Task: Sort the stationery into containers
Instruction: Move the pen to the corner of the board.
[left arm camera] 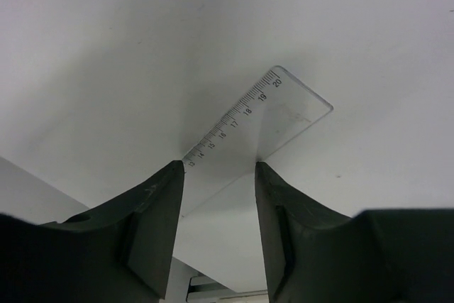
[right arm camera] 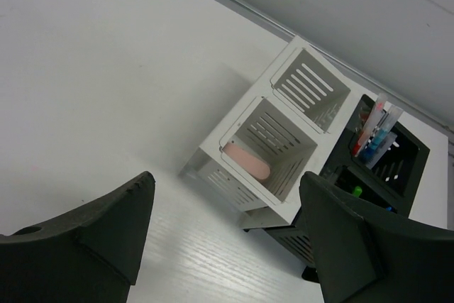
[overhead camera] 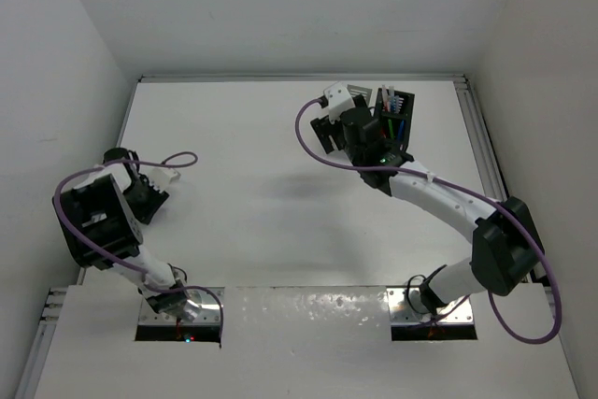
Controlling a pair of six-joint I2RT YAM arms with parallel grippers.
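A clear plastic ruler (left arm camera: 269, 115) lies flat on the white table. My left gripper (left arm camera: 220, 164) is closing on it, with one fingertip against each long edge near the 13 mark. In the top view the left gripper (overhead camera: 145, 184) sits at the table's left side, where the ruler cannot be made out. My right gripper (right arm camera: 227, 179) stands open and empty over the white container (right arm camera: 284, 125), whose near compartment holds a pink eraser (right arm camera: 247, 161). Beside it, the black container (right arm camera: 397, 168) holds several pens (right arm camera: 374, 136).
Both containers stand at the back right of the table, the white container (overhead camera: 341, 95) partly under my right arm and the black container (overhead camera: 397, 114) beside it. A raised rail (overhead camera: 476, 137) runs along the table's right edge. A purple cable (overhead camera: 177, 161) loops by the left gripper.
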